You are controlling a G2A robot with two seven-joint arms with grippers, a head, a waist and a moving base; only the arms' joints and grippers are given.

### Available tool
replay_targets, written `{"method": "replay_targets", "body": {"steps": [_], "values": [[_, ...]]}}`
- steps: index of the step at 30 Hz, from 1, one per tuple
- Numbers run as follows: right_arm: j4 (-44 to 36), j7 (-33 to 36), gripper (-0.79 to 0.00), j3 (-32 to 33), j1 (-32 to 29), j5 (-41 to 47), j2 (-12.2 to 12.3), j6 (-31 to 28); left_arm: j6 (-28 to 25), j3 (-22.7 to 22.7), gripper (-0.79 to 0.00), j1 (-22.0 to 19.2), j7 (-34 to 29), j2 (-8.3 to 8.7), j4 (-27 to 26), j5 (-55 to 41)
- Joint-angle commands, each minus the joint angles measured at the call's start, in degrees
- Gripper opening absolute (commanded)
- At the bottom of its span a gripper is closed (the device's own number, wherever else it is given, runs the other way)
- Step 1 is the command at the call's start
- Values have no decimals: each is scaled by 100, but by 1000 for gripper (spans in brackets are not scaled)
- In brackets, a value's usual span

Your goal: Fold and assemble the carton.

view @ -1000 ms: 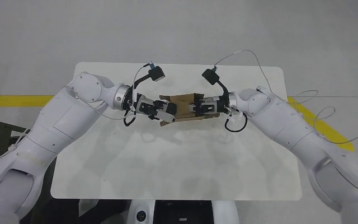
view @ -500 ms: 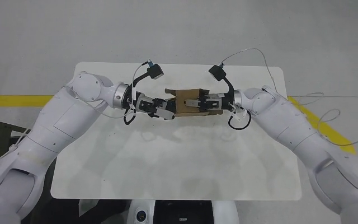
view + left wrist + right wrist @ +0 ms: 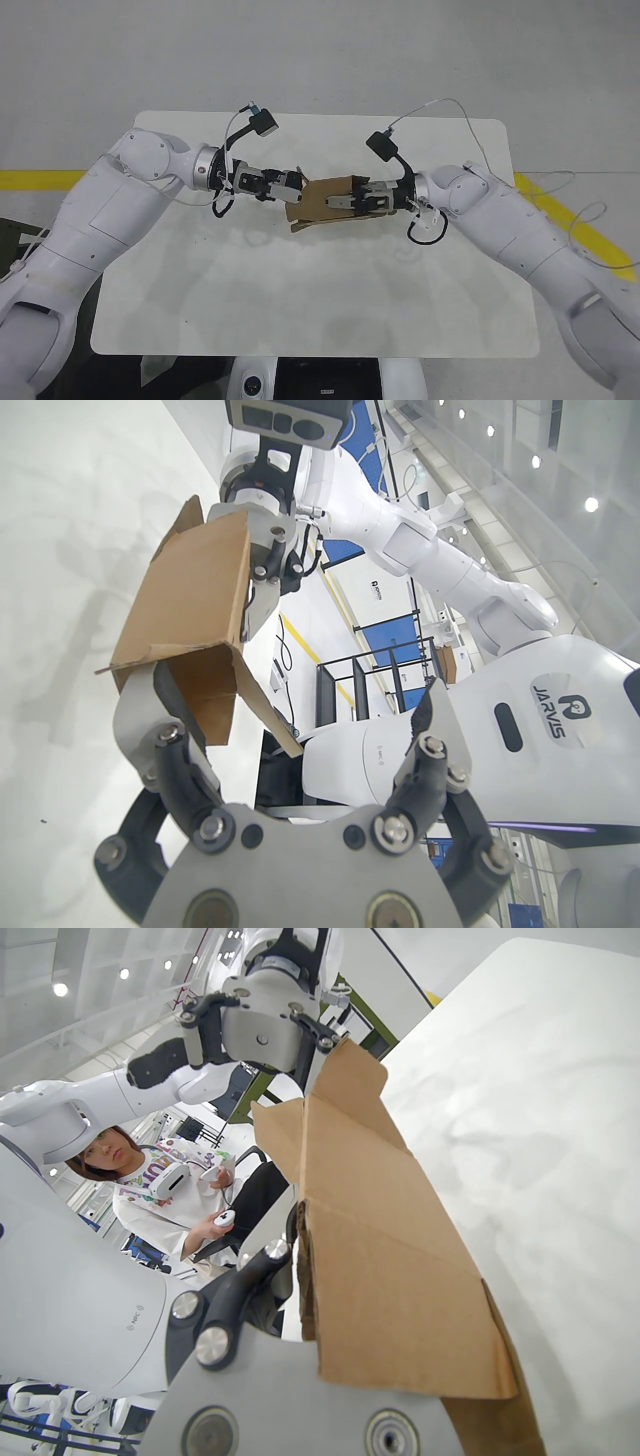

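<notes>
A brown cardboard carton (image 3: 322,200), partly opened into a sleeve, hangs a little above the middle of the white table. My right gripper (image 3: 348,198) is shut on one wall of it, as the left wrist view shows at the carton's (image 3: 190,600) far end. In the right wrist view the carton (image 3: 380,1238) runs out from my right gripper (image 3: 305,1248), and one of its fingers (image 3: 282,1233) lies against the wall. My left gripper (image 3: 290,685) is open wide at the near, open end. One of its fingers (image 3: 145,695) rests at the carton's mouth under a flap; the other stands well apart.
The white table (image 3: 320,290) has bare room in front of and behind the carton. Its far edge (image 3: 450,988) shows beyond the carton. My left gripper (image 3: 225,1028) faces the carton's loose end flaps (image 3: 350,1078).
The carton has swung from lying level to a tilt and shifted slightly toward the left arm and the table's front, still in the right gripper. The left wrist has drawn back a little.
</notes>
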Motion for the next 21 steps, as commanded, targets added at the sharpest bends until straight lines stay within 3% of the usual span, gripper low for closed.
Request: {"method": "replay_targets", "body": {"steps": [1, 13, 21], "values": [[-31, 0, -785, -64, 24, -6, 4, 0, 2, -30, 0, 12, -2, 9, -19, 10], [-135, 0, -785, -312, 138, 110, 5, 0, 61, -73, 0, 84, -61, 9, -160, -39], [98, 0, -785, -33, 125, 312, 82, 0, 64, -111, 0, 103, -64, 5, -196, -21]]}}
